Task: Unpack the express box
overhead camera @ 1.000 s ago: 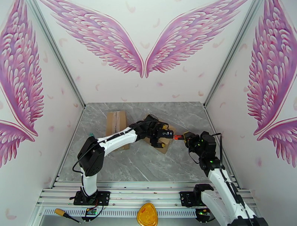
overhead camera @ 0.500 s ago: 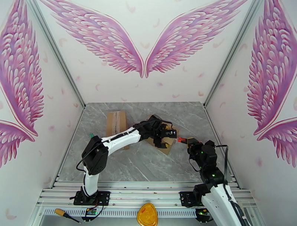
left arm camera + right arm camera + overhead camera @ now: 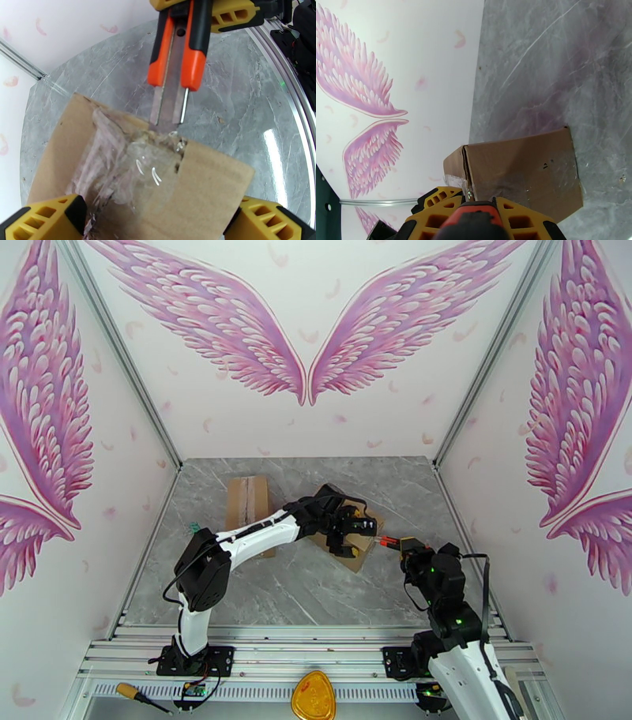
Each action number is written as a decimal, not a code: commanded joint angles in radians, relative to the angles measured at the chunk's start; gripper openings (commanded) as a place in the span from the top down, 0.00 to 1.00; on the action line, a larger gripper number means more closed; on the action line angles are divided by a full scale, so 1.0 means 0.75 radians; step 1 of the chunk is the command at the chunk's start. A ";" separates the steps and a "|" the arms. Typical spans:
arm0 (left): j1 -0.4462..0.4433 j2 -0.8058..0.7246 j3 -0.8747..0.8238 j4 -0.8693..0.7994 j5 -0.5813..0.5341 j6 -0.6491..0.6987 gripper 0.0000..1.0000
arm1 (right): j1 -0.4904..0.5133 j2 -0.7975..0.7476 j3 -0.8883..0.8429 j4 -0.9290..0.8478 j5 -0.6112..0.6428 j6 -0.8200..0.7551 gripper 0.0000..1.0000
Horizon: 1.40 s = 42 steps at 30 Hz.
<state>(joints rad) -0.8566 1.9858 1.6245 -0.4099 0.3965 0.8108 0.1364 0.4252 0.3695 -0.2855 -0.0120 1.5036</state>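
Right hand [image 3: 399, 543] gripped an orange knife [image 3: 175, 59], blade tip at the taped box [image 3: 158, 185]; left hand [image 3: 158, 221] spread wide astride it. 1 closed carton [image 3: 247, 504] lay to the left on the counter [image 3: 316, 587].

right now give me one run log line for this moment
step: cutting tape | left tool: open, straddling box | right tool: shut on utility knife, blade at taped seam | second box: untouched

Taped brown cardboard box [image 3: 353, 541], closed, mid-table.
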 commanded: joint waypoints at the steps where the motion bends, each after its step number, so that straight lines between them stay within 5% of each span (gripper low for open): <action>1: 0.125 0.005 0.014 0.114 -0.313 -0.055 0.07 | -0.016 -0.022 0.052 -0.286 -0.315 -0.072 1.00; 6: 0.137 0.006 0.009 0.101 -0.284 -0.031 0.07 | -0.149 0.095 0.138 -0.312 -0.539 -0.195 1.00; 22: 0.140 0.022 0.039 0.026 -0.277 -0.040 0.07 | -0.580 0.276 0.348 -0.508 -0.895 -0.540 1.00; 34: 0.141 0.073 0.057 0.006 -0.320 -0.077 0.07 | -0.583 0.363 0.468 -0.462 -0.953 -0.584 1.00; 42: 0.096 0.111 0.168 -0.018 -0.326 -0.189 0.07 | -0.530 0.175 0.231 -0.261 -0.847 -0.470 1.00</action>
<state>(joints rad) -0.8555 2.0151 1.7023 -0.4454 0.4416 0.7704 -0.2970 0.6464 0.6067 -0.4557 -0.5556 1.1122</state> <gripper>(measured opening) 0.929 0.210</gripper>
